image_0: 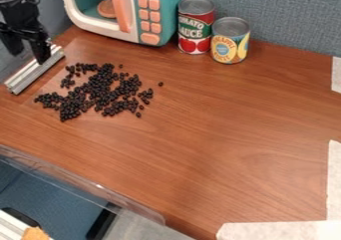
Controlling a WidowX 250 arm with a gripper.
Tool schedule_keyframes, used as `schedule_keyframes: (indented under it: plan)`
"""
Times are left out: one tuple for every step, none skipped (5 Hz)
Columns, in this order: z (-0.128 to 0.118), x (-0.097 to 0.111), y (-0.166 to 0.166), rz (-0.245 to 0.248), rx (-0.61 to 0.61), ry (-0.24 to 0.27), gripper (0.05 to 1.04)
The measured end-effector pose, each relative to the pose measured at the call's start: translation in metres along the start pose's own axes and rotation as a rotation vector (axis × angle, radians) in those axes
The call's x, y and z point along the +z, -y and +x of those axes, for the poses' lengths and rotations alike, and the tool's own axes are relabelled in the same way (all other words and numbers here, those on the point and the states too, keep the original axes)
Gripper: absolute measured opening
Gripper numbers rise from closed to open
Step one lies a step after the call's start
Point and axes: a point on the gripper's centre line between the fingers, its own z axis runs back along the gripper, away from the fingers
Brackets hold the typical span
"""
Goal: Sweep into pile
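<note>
Black beans [98, 92] loosely scattered, likely pre-sweep positioning; claw [29, 58] at metal bar [35, 69], not gripping; next, secure bar, push edges inward.

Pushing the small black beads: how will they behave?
The small black beads look round and loose, so they'd likely roll and scatter if hit fast. Each is tiny, so probably light. The brown tabletop looks smooth, so it may not slow them much.
</note>
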Motion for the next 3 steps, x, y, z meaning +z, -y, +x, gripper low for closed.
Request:
schedule_keyframes:
  plan:
    - [0.0027,-0.0095,-0.0073,0.018,0.020,-0.013,1.000]
    - [0.0009,-0.0139,-0.0107,0.039,0.025,-0.025,1.000]
    - [-0.0003,-0.0149,-0.0131,0.063,0.043,-0.035,0.949]
